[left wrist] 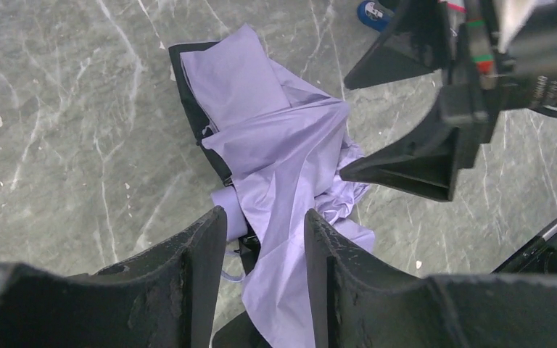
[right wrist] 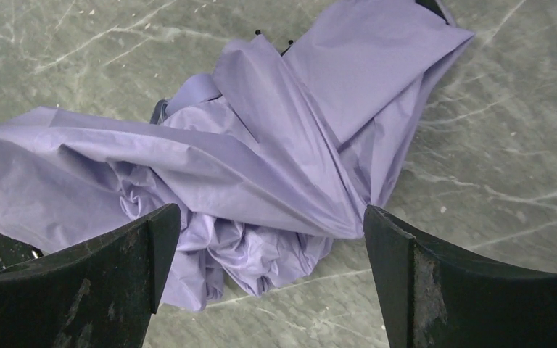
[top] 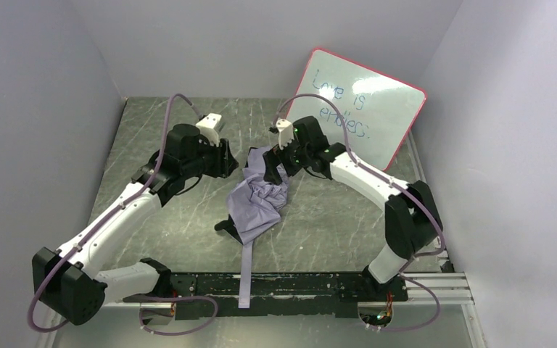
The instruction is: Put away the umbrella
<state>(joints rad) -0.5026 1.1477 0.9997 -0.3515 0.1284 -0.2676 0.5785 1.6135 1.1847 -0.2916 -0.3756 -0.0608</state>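
Frankly, with my right claw [right wrist: 268,217] gaping above the umbrella [top: 260,199] and left claw [left wrist: 265,217] half-open, closing now might snag only loose fabric.

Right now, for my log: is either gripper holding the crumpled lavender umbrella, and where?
Right gripper open, holding nothing. Lavender umbrella fabric sits between left gripper's fingers; grip unclear.

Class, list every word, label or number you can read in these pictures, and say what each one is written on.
"Love is": blue handwriting, upper line on the whiteboard.
"endless": lower line on the same board; it is faint and the ending is unsure.
The umbrella carries no readable text, and no other writing shows.
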